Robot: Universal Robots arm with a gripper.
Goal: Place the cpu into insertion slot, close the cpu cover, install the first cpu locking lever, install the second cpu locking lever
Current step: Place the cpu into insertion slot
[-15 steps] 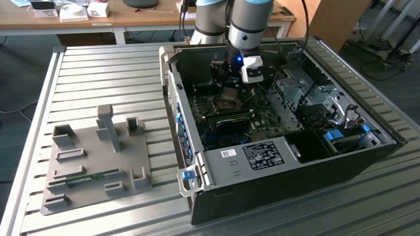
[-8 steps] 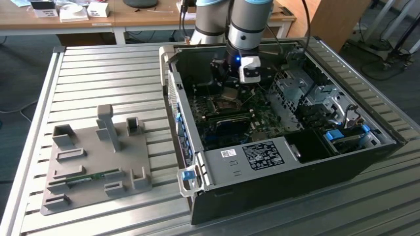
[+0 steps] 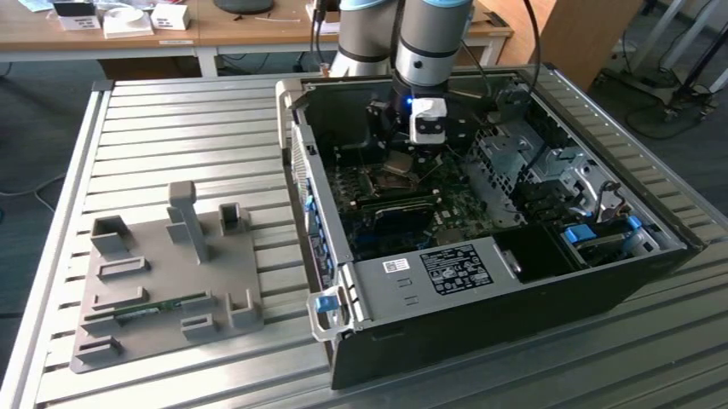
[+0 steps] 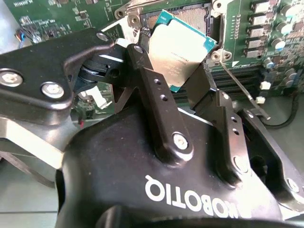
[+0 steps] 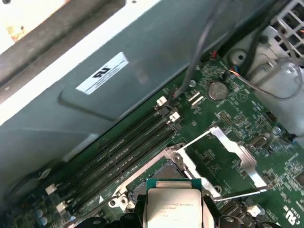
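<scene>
The cpu (image 4: 183,50) is pinched by its edges between the fingers (image 4: 153,80). It hangs tilted just above the slot (image 5: 160,176) and is not yet seated. The cover (image 5: 240,154) lies swung back and a lever (image 5: 237,192) stands clear, so the way down looks free. To do this well, I judge the chip should be levelled, squared to the slot's rim, then lowered straight without sliding or pressing.

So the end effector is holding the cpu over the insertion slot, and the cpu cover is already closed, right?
No. The end effector holds the cpu over the insertion slot, but the cpu cover is open, swung clear of it, as the first wrist view shows.
</scene>
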